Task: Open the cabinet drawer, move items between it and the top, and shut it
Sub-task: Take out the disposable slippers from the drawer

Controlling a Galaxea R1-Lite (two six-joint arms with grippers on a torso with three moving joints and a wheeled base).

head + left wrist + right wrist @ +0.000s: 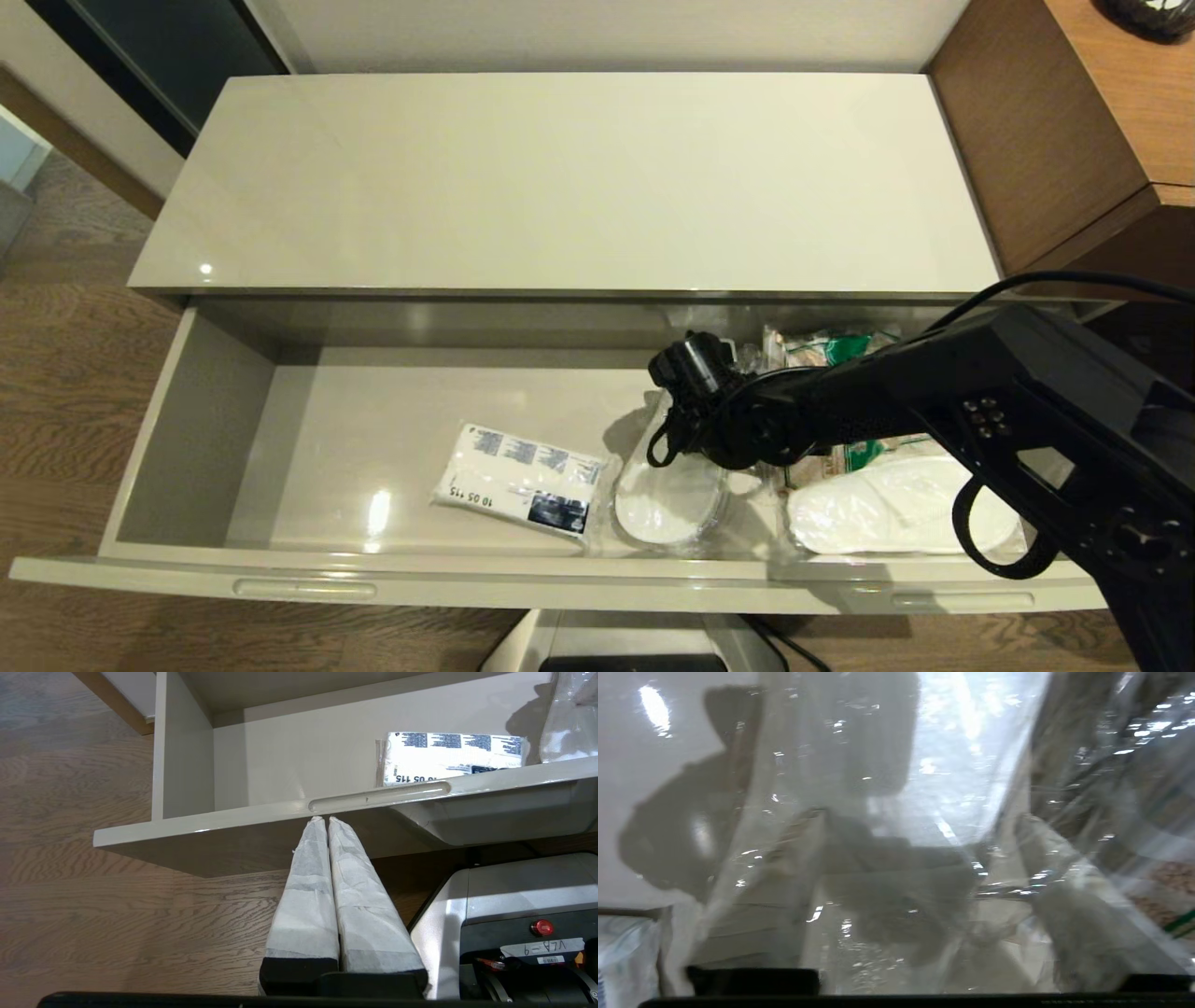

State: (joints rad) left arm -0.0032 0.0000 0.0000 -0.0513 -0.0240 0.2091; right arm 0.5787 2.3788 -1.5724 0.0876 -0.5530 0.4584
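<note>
The cabinet drawer (308,588) stands pulled fully out below the top (560,187), which is bare. Inside lie a white tissue packet (519,479) with blue prints and, to its right, a white slipper in clear wrap (668,499). My right gripper (691,425) is down in the drawer over that slipper's far end. In the right wrist view its fingers (798,882) stand wide apart on either side of the crinkled wrap (952,742), so the right gripper (920,821) is open. My left gripper (325,819) is shut, empty, just under the drawer front's slot handle (378,796).
Another wrapped white slipper (896,513) lies at the drawer's right end, with green-and-tan packets (831,350) behind it. Taller brown wood-grain furniture (1055,121) adjoins the cabinet on the right. My own base (514,914) sits under the drawer front. The drawer's left end is bare.
</note>
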